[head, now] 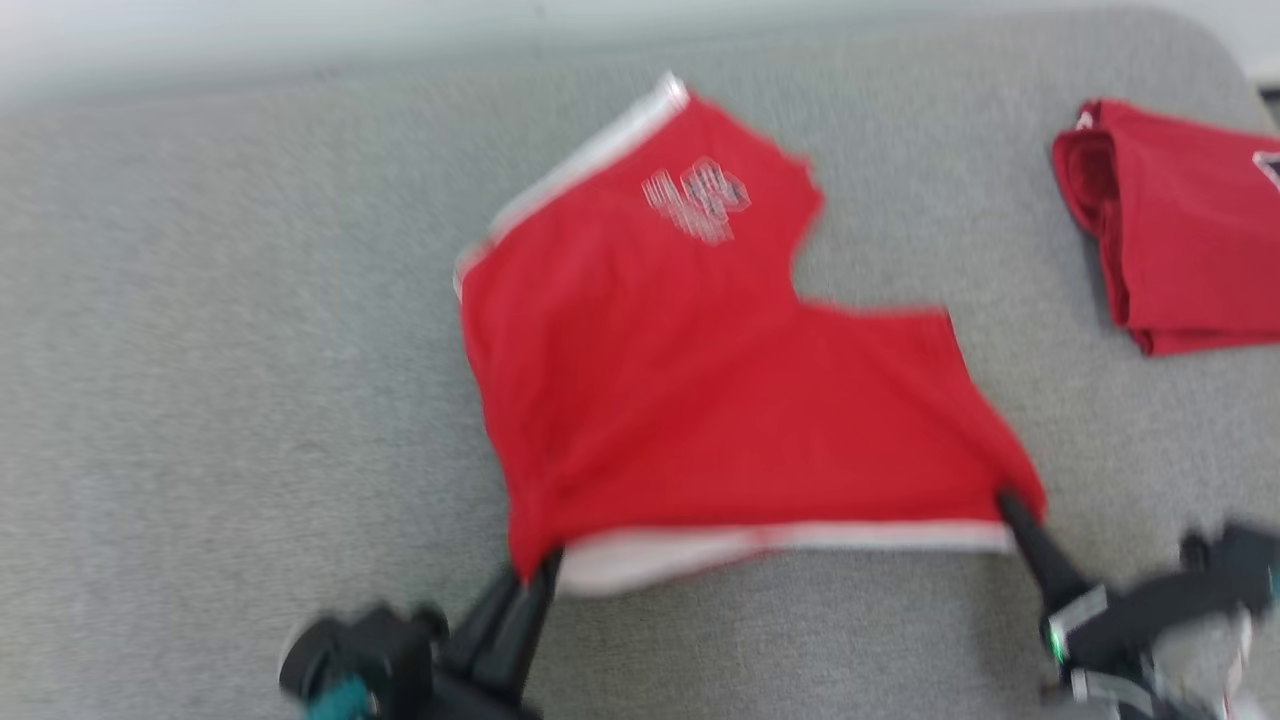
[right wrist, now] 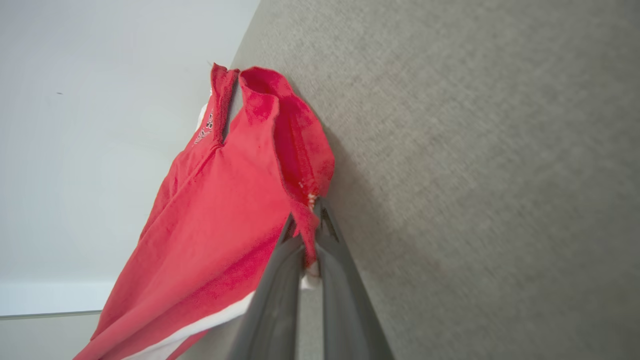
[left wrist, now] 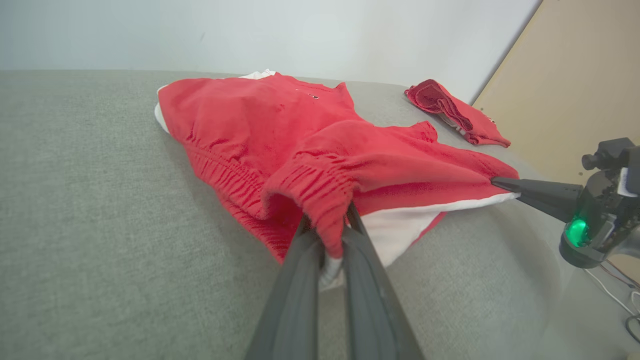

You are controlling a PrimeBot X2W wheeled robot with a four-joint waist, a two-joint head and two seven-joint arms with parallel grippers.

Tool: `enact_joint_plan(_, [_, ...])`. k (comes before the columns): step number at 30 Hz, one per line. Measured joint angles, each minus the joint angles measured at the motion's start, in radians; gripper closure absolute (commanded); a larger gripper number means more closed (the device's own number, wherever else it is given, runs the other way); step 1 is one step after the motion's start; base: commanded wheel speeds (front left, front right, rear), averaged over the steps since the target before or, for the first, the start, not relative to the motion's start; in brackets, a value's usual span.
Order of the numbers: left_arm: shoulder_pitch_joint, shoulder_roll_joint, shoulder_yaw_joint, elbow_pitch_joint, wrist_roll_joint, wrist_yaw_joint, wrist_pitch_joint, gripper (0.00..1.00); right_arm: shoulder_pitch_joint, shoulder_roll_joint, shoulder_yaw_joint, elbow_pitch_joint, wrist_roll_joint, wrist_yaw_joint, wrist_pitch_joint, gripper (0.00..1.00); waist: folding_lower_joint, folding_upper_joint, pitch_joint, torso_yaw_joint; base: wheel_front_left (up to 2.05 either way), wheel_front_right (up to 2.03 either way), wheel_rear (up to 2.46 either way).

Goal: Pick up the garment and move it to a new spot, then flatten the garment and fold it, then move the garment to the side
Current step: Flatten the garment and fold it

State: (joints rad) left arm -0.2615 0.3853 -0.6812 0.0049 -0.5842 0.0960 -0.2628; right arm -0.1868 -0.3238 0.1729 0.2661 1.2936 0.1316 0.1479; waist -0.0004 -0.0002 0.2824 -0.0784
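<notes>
The garment is a pair of red shorts with white trim and a white print, spread over the middle of the grey padded surface. My left gripper is shut on its near left corner, at the elastic waistband. My right gripper is shut on the near right corner. The near edge hangs stretched between the two grippers, white side stripe showing below it. In the left wrist view, my left gripper pinches the gathered waistband and the right gripper holds the other end. In the right wrist view, my right gripper clamps a red fold of the garment.
A second red garment, folded, lies at the far right of the surface, also seen as the folded red garment. A pale wall runs behind the surface, and a tan board stands at the right.
</notes>
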Motion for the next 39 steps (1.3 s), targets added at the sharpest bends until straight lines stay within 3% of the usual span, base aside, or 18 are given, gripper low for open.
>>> enact_joint_plan(9, [0.148, 0.007, 0.008, 0.021, 0.052, -0.020, 0.000, 1.00, 0.285, 0.074, -0.104, -0.119, -0.011, 0.000, 0.049, 1.00, 0.0000, -0.0001, -0.092, 0.031, 0.00, 0.00, 0.00])
enact_joint_plan(15, [0.166, -0.035, 0.038, 0.046, 0.090, -0.058, 0.000, 1.00, 0.321, 0.154, -0.213, -0.195, -0.069, 0.000, 0.120, 1.00, 0.0003, 0.0001, -0.120, 0.051, 0.00, 0.00, 0.00])
enact_joint_plan(26, [0.069, -0.119, 0.084, 0.095, 0.131, -0.137, 0.000, 1.00, 0.065, 0.241, -0.363, -0.207, -0.209, 0.000, 0.277, 1.00, 0.0005, 0.0003, -0.119, 0.095, 0.00, 0.00, 0.00])
enact_joint_plan(33, [-0.054, -0.185, 0.121, 0.180, 0.138, -0.172, 0.000, 1.00, -0.175, 0.261, -0.400, -0.105, -0.323, -0.002, 0.331, 1.00, 0.0005, 0.0003, -0.095, 0.138, 0.00, 0.00, 0.00])
enact_joint_plan(39, [-0.167, -0.251, 0.146, 0.283, 0.135, -0.200, -0.001, 1.00, -0.399, 0.267, -0.413, 0.054, -0.427, -0.002, 0.325, 1.00, 0.0006, 0.0004, -0.065, 0.174, 0.00, 0.00, 0.00])
